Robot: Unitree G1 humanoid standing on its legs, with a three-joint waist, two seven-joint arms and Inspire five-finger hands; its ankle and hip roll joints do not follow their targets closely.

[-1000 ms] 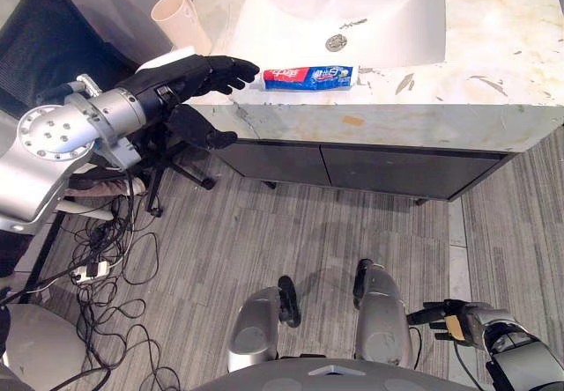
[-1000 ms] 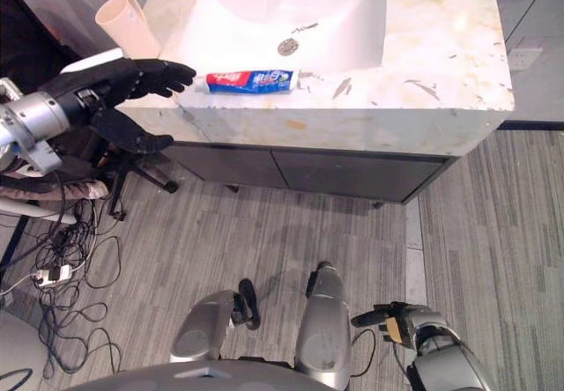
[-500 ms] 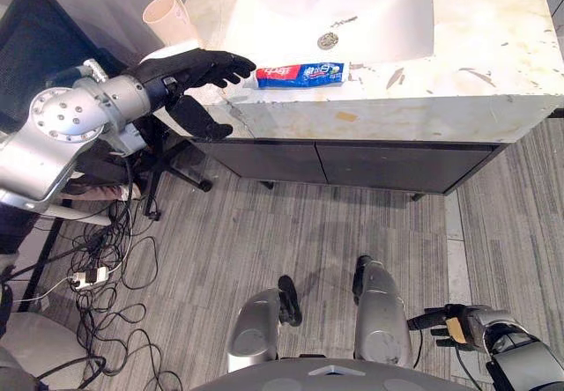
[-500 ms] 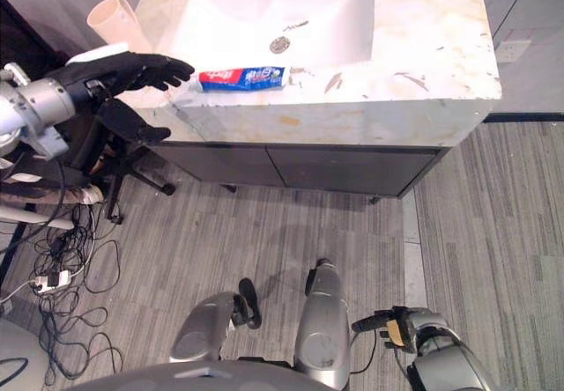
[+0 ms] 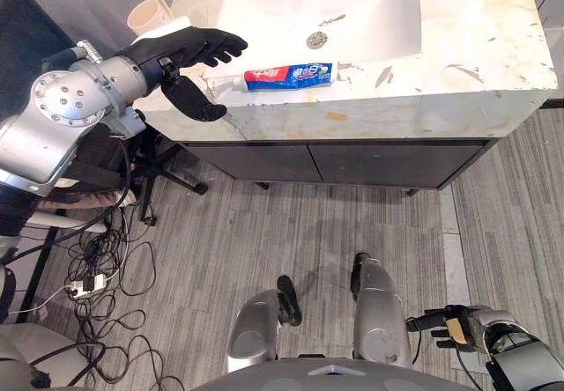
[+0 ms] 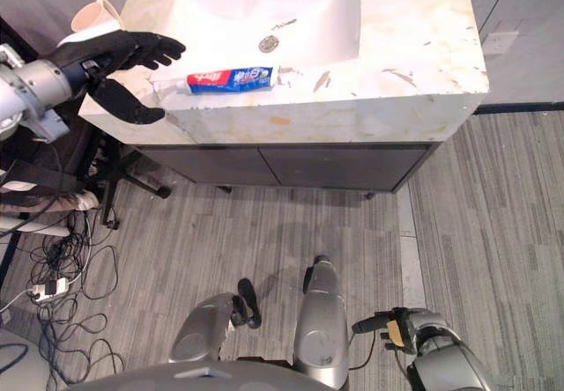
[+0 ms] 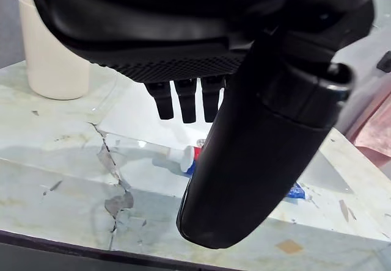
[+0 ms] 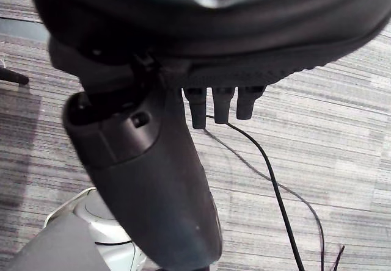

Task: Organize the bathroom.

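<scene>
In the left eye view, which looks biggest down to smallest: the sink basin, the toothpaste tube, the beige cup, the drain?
1. Sink basin, by far the largest.
2. Toothpaste tube.
3. Beige cup, partly hidden behind the left hand, so unsure against the tube.
4. Drain, smallest.

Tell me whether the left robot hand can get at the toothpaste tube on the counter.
Probably yes: the left robot hand hovers open beside the toothpaste tube, fingers pointing at its cap end, with nothing between them.
</scene>
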